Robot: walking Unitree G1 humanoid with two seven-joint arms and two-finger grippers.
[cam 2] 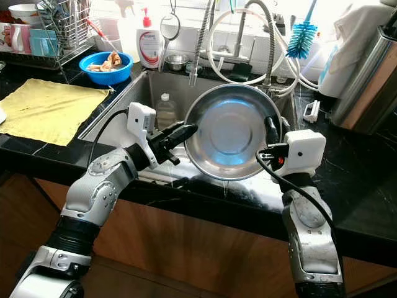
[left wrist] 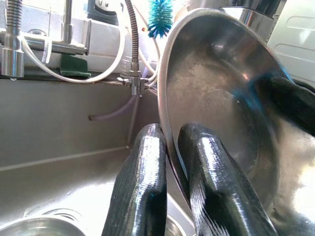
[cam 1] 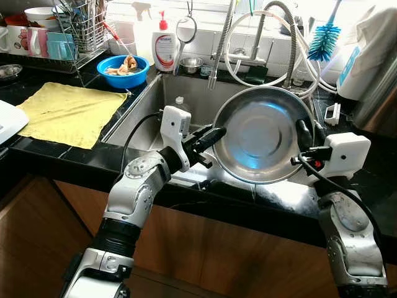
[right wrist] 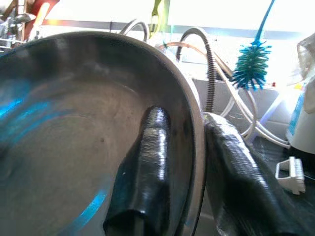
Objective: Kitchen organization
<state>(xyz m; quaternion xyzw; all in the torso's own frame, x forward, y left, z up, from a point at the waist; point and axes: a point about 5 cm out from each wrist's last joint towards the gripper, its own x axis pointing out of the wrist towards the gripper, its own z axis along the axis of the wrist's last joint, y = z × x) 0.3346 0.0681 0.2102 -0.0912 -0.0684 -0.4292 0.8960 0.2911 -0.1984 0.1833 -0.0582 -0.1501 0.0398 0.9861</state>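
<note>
A shiny steel bowl [cam 1: 260,133] is held tilted above the sink [cam 1: 149,112], its hollow facing me. My left gripper [cam 1: 217,133] is shut on the bowl's left rim, one finger [left wrist: 142,182] outside and the other inside. My right gripper [cam 1: 305,135] is shut on the right rim, with one finger [right wrist: 145,167] lying inside the bowl [right wrist: 74,137] and the other behind the rim. Both arms reach in from the counter's front edge.
A yellow cloth [cam 1: 68,112] lies on the black counter at left. Behind it stand a blue bowl of food [cam 1: 123,69], a dish rack [cam 1: 84,28], a soap bottle [cam 1: 164,46]. The faucet and hoses [cam 1: 260,43] hang behind the bowl. A plastic bottle [cam 2: 164,108] stands in the sink.
</note>
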